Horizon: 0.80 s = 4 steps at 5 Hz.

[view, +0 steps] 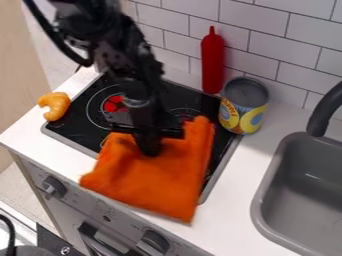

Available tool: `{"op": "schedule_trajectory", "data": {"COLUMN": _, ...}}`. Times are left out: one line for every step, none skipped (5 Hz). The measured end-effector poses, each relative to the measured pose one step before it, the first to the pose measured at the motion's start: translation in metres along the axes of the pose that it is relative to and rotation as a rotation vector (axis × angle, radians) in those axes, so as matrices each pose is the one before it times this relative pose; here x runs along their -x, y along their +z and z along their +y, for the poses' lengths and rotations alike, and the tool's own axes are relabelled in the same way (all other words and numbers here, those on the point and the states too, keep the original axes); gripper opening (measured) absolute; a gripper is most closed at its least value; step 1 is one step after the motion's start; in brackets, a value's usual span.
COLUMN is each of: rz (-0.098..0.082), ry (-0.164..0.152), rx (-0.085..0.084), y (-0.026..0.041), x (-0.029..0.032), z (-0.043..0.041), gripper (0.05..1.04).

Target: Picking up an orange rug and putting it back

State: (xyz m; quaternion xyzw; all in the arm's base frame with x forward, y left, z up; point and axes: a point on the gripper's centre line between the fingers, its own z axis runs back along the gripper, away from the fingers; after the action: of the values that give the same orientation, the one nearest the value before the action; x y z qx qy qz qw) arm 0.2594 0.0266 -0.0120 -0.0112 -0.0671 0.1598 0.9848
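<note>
The black gripper [149,149] hangs down over the stove, its fingers close together and shut on the upper middle part of the orange rug [155,180]. The rug is spread in loose folds over the front right part of the black stovetop [79,125] and the white counter edge in front of it. One upper corner of the rug stands up to the right of the gripper. The exact pinch in the cloth is hidden by the gripper.
A yellow croissant-shaped toy [55,105] lies at the stove's left edge. Behind the stove's right side stand a red bottle [212,62] and a tin can [243,106]. The grey sink [304,185] and its black faucet [325,109] are at the right.
</note>
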Motion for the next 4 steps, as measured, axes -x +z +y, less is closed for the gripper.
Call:
{"op": "schedule_trajectory", "data": {"rz": 0.0273, "ry": 0.0109, "rx": 0.0062, "y": -0.00006, "x": 0.00650, "z": -0.01030, "gripper": 0.052}}
{"op": "schedule_trajectory", "data": {"rz": 0.0189, "ry": -0.0006, "rx": 0.0050, "y": 0.00048, "x": 0.00725, "z": -0.01485, "gripper": 0.052}}
{"op": "schedule_trajectory", "data": {"rz": 0.0082, "ry": 0.0130, "rx": 0.0084, "y": 0.00102, "x": 0.00187, "z": -0.00701, "gripper": 0.052}}
{"op": "schedule_trajectory", "data": {"rz": -0.0353, "ry": 0.0050, "rx": 0.0021, "y": 0.00540, "x": -0.00222, "z": -0.00789, "gripper": 0.052}}
